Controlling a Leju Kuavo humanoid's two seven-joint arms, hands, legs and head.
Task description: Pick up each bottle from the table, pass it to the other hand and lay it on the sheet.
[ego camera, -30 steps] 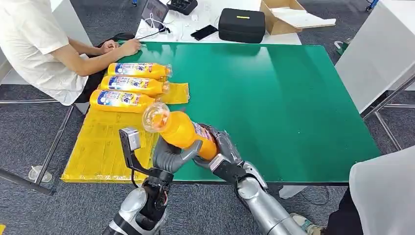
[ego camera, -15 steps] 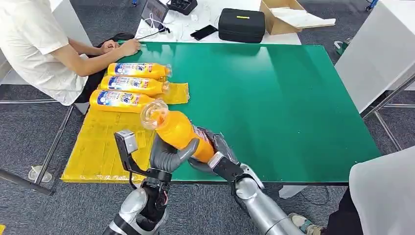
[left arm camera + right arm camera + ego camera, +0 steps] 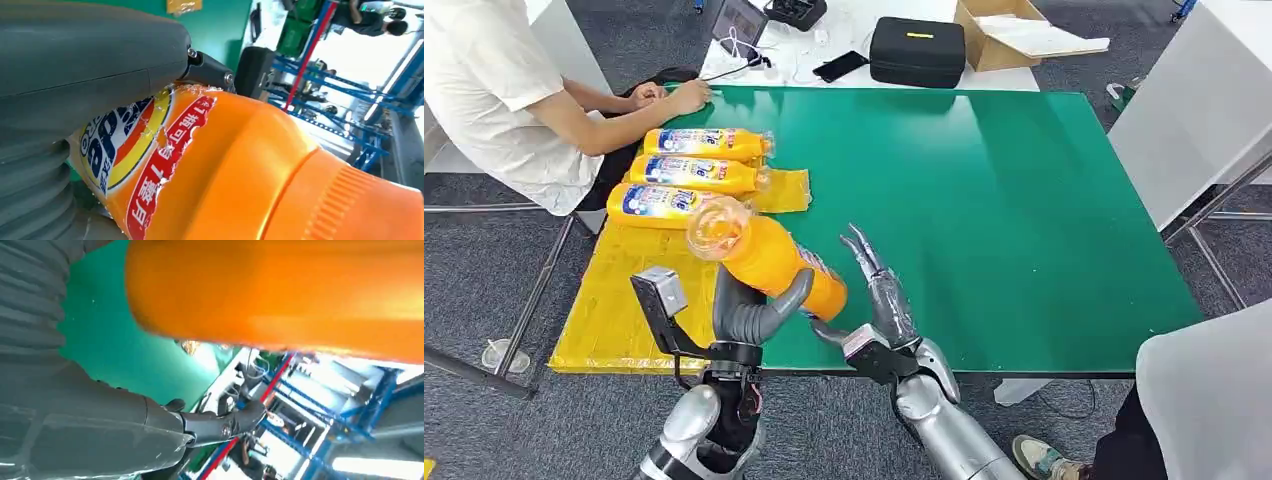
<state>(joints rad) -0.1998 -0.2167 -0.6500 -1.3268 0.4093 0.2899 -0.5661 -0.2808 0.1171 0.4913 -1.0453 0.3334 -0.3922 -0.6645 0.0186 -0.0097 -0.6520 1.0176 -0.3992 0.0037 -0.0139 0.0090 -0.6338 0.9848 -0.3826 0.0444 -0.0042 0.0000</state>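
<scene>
My left hand (image 3: 749,310) grips an orange bottle (image 3: 762,255) above the table's near edge, its clear cap end tipped toward the yellow sheet (image 3: 629,290). The left wrist view shows the same bottle (image 3: 240,165) close up, with its red and blue label under my thumb. My right hand (image 3: 879,300) stands just right of the bottle, fingers straight and spread, holding nothing. Its wrist view has the bottle (image 3: 280,295) blurred across it. Three more orange bottles (image 3: 694,172) lie side by side at the sheet's far end.
A person in a white shirt (image 3: 494,90) sits at the table's far left corner, one hand (image 3: 689,95) on the green table (image 3: 1004,200). A black case (image 3: 917,50) and cardboard box (image 3: 1004,35) sit beyond. Another person's clothing (image 3: 1214,400) is at the near right.
My right hand has let go of the bottle and its fingers have straightened. My left hand has carried the bottle a little left, toward the sheet.
</scene>
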